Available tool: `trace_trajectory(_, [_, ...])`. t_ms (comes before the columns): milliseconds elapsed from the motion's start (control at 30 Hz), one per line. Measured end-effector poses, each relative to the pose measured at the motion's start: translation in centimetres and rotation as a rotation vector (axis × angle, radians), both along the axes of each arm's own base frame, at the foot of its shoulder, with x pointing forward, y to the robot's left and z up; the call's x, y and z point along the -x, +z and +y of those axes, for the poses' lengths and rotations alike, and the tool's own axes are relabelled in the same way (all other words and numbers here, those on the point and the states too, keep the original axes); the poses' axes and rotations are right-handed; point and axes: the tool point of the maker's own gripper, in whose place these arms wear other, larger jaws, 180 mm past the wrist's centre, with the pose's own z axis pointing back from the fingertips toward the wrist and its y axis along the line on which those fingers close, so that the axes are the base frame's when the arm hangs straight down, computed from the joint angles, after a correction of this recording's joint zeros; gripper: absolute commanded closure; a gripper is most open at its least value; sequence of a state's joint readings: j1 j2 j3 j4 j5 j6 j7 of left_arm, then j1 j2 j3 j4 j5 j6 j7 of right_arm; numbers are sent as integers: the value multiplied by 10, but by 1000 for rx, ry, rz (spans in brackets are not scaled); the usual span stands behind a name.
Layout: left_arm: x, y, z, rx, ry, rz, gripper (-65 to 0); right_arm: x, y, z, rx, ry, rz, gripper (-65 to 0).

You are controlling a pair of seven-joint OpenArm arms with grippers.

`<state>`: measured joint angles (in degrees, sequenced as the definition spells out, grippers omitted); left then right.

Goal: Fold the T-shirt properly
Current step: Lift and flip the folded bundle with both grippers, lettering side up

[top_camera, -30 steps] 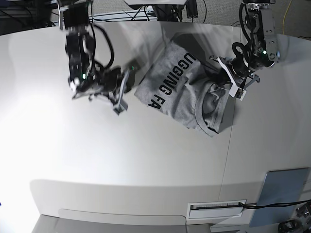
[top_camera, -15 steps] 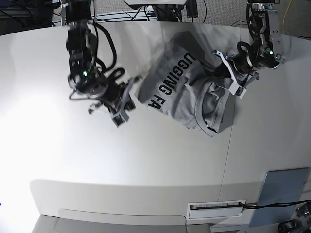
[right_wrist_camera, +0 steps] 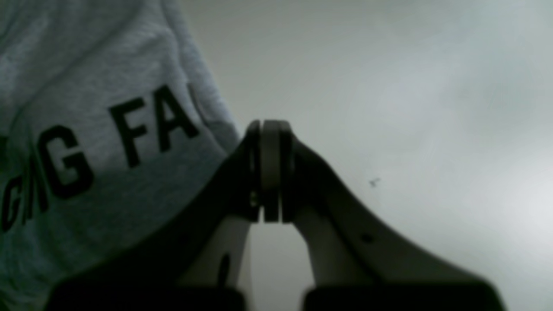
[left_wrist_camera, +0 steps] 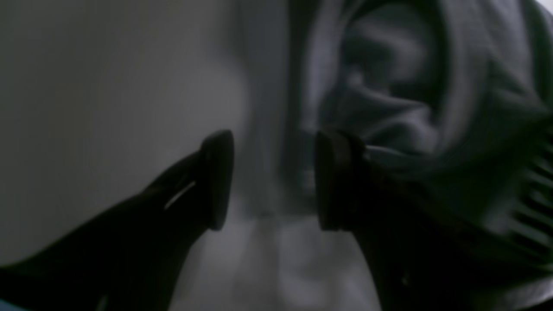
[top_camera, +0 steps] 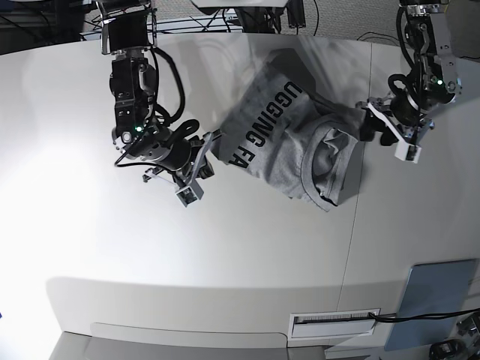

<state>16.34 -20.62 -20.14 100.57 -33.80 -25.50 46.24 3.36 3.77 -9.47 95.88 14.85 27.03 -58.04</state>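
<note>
Shirt lies bunched at your table's one o'clock. Left gripper gapes wide beside its collar, seemingly holding nothing. Right gripper sits pinched together, empty, at ten o'clock.

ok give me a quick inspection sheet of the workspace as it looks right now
surface: white table, seam down its right part, bare around the shirt
job's things: T-shirt lies crumpled and partly folded, black lettering up, ribbed neck opening on its right side; not neatly folded
clutter: nothing seen on the table; a grey flat panel at the lower right edge
grippers: left gripper open, fingers apart just beside the shirt's edge, holding nothing; right gripper shut and empty, near the lettered edge
cables: black cables run along the right arm; more wiring behind the table's far edge
surroundings: slot fitting in the front edge; grey floor beyond
</note>
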Motion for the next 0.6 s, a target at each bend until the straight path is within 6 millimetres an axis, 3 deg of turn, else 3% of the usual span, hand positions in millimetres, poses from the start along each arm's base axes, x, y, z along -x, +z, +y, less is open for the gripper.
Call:
trace_trajectory(100, [5,-17,-16,23,-29,37,-310,4,-4,-1,14,3,30,0])
trace_trajectory(167, [7,-36,-10,-23,17,93,-310,7,-6,-2,25,5,47,0])
trace_trajectory(233, [3,-39,-8,-23,30,94,-307,9,-9,-4,36,5,62,0])
trace_trajectory(300, [-4,-35,-7,-25,29,79,-230,9,-9,-4,36,6,64,0])
trace_trajectory(400, [-7,-24,-12,-1,-32,40,-12,9,-9,-4,37,6,63,0])
trace_trajectory(467, [-15,-15,-2,-1,3,11,0,9,-9,-4,37,6,65,0])
trace_trajectory(600, [-45,14,43,-34,171,-82,0,12,-11,-4,38,6,71,0])
